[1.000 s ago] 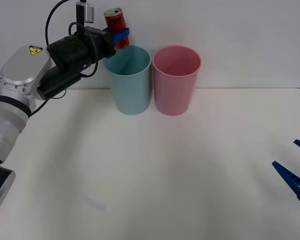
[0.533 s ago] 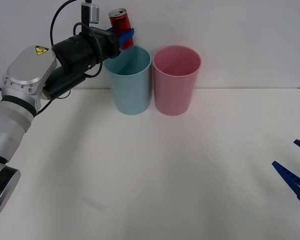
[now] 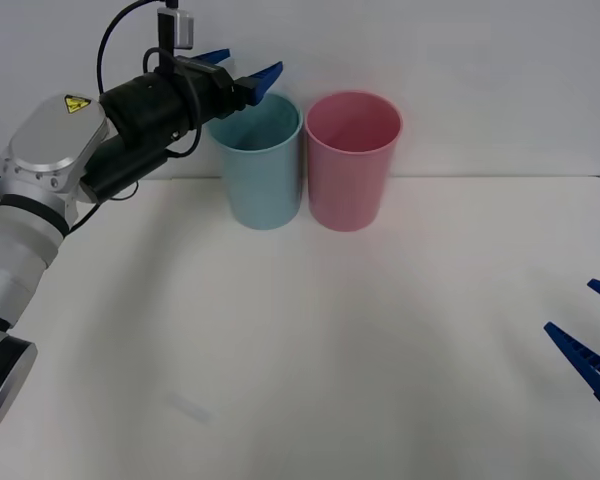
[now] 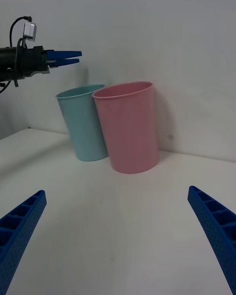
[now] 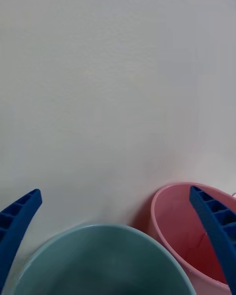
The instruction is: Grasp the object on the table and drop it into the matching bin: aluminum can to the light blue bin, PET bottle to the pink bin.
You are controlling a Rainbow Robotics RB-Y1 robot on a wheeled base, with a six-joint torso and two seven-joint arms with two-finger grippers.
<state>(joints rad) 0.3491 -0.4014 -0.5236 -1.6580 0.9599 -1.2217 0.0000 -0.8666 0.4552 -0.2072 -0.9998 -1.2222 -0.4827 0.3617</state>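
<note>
My left gripper (image 3: 250,64) hangs open just above the rim of the light blue bin (image 3: 265,170), with nothing between its fingers. The left wrist view looks down into that light blue bin (image 5: 98,260), with the pink bin (image 5: 177,226) beside it. The aluminum can is out of view. The pink bin (image 3: 352,165) stands touching the blue one on its right, at the back of the white table (image 3: 310,340). My right gripper (image 3: 570,306) rests open near the table's right edge, far from both bins. From the right wrist I see the left gripper (image 4: 64,58) over the light blue bin (image 4: 83,125).
A plain white wall rises directly behind the bins. The left arm's black forearm (image 3: 140,115) reaches in from the left above the table.
The left gripper held the red can over the light blue bin; it has opened and the can is gone from its fingers. The right arm has not moved.
</note>
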